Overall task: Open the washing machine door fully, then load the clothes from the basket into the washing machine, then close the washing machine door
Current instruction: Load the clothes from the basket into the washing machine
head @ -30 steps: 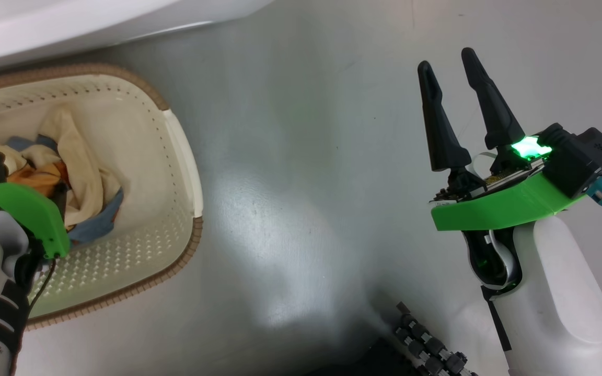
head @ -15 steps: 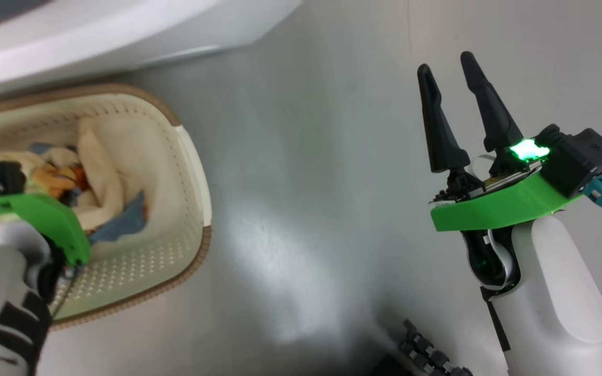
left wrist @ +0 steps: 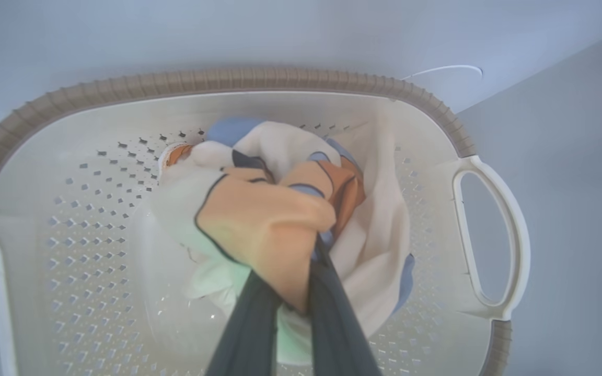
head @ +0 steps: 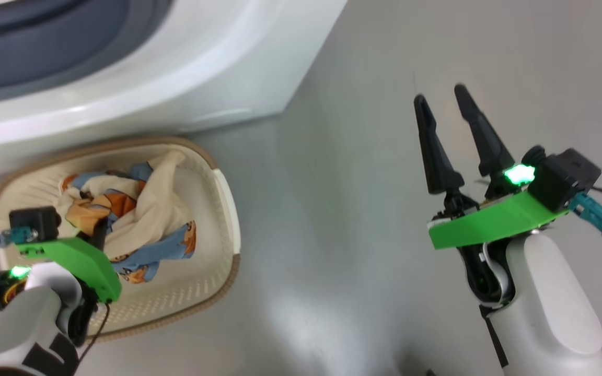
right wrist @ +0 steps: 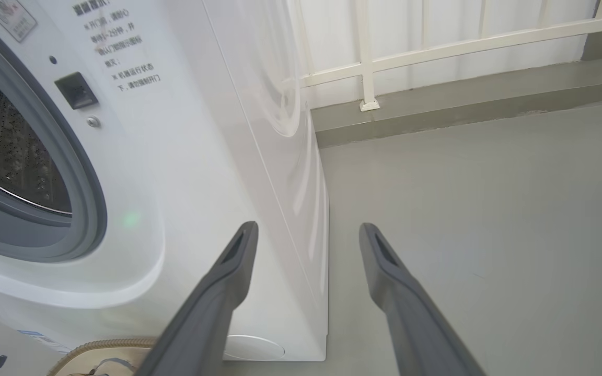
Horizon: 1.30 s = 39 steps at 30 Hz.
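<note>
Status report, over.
Left hand shut on clothes, inside basket. Right hand open, empty, above floor. Washing machine drum exposed, basket at its foot.

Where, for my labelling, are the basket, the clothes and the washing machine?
basket (head: 229,209), head view, cream handle.
clothes (left wrist: 264,219), left wrist view, orange patch.
washing machine (right wrist: 175,156), right wrist view, white front.

Cream perforated basket, brown woven rim; blue, orange and cream clothes; white washing machine

Bunched blue-and-cream clothes lie in the cream basket, just before the white washing machine.
</note>
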{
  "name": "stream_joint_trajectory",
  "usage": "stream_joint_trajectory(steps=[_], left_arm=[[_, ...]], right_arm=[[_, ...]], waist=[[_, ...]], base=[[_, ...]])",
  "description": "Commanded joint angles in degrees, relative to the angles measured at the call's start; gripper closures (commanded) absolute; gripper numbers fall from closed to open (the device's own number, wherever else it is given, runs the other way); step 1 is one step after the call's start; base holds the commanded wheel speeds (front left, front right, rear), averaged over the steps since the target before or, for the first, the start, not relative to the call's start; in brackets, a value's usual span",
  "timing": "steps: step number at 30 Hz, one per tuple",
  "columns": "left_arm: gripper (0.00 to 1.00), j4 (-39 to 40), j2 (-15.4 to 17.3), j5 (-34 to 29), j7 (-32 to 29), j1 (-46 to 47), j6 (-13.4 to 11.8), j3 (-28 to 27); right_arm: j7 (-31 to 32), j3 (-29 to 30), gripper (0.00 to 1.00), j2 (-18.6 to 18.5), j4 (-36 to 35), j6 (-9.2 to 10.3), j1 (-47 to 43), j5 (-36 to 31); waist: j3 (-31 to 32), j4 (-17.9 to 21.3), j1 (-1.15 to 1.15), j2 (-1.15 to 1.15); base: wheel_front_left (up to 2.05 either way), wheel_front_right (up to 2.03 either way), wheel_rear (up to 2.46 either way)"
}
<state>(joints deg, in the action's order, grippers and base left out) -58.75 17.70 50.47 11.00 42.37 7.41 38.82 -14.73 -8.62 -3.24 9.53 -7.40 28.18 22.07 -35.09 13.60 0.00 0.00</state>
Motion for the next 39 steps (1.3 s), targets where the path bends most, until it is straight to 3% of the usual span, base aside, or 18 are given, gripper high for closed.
stream_joint_trajectory(steps=[1,8,13,19,39], left_arm=[[1.00,1.4,2.5,0.7,1.5,-1.8,0.1,-0.5],[1.00,4.9,2.7,1.9,3.9,-5.0,0.1,-0.4],[1.00,9.9,2.7,-0.2,4.0,-7.2,0.1,-4.4],[1.00,18.4,1.6,-6.9,4.0,-13.2,-0.2,-11.9],[1.00,41.8,-2.1,-20.3,4.0,-28.1,-3.8,-26.6]], right_arm=[[-0.3,-0.8,0.00,0.4,-0.8,-0.09,-2.2,-0.1],[-0.3,-0.6,0.00,0.2,0.8,-0.09,-4.5,-0.5],[-0.3,-0.2,0.00,-0.6,1.3,-0.09,-5.8,-0.3],[-0.3,0.0,0.00,-1.9,2.1,-0.09,-8.3,0.3],[-0.3,0.5,0.00,-4.5,2.6,-0.09,-13.2,1.9]], waist=[[5.6,-2.7,0.00,0.00],[11.3,-4.6,0.00,0.00],[14.5,-5.9,0.00,0.00],[19.7,-7.6,0.00,0.00],[27.9,-9.7,0.00,0.00]], base=[[0.00,0.00,0.00],[0.00,0.00,0.00],[0.00,0.00,0.00],[0.00,0.00,0.00],[0.00,0.00,0.00]])
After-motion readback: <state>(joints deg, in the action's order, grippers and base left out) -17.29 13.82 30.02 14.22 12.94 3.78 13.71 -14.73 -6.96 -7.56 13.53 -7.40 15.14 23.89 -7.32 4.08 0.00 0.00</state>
